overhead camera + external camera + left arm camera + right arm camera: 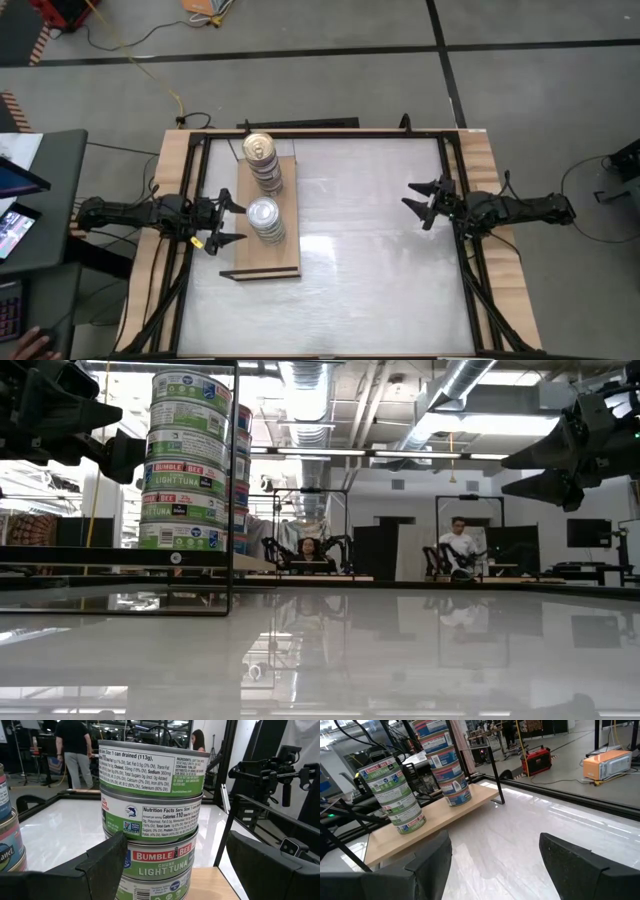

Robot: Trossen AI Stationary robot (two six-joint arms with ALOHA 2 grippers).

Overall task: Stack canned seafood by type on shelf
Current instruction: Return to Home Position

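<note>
tins (263, 212) stacked on shelf (275, 258) just beside left end effector (240, 222), spread wide; right end effector (408, 196) likewise.

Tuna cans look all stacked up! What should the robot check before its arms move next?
1. Left gripper open and empty: ok.
2. Right gripper open and empty, away from the tins: ok.
3. Green-labelled stack of round metal tins upright on the tan wooden shelf: ok.
4. Pink-and-blue-labelled stack of tins upright on the shelf: ok.
5. Left gripper not touching the green-labelled stack: cannot tell, it sits very close beside it.
</note>
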